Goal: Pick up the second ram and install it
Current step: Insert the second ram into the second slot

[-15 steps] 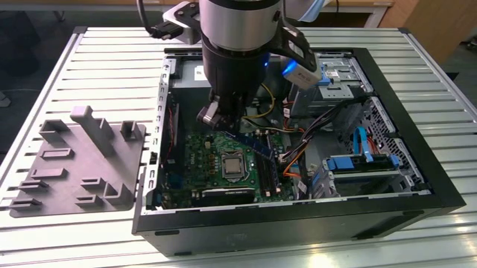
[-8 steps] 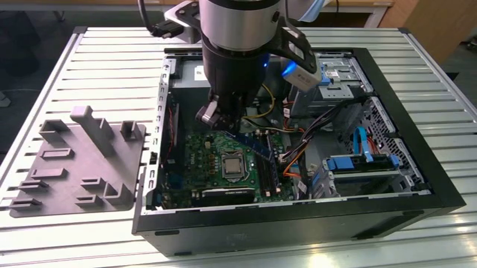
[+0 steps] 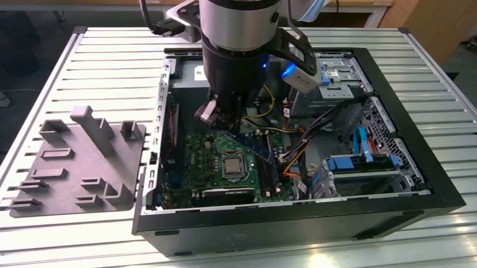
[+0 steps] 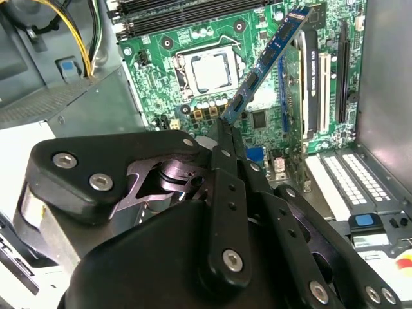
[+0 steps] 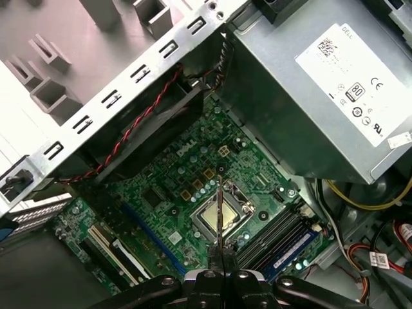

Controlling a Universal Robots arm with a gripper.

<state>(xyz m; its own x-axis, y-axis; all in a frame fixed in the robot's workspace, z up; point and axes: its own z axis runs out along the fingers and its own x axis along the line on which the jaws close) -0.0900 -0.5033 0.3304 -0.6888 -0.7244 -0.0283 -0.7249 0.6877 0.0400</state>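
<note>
My gripper is shut on one end of the second ram, a thin blue stick. It holds the stick tilted above the green motherboard inside the open computer case. In the second wrist view the fingertips pinch the stick's near end, and the second ram slants away over the board. The first wrist view shows the second ram edge-on, rising from the gripper over the silver processor. The black memory slots lie just beside the processor, apart from the stick.
A grey power supply and yellow, orange and red cables crowd the case beside the board. Drive bays with blue clips fill the exterior view's right. A grey holder block sits on the slatted table at the exterior view's left.
</note>
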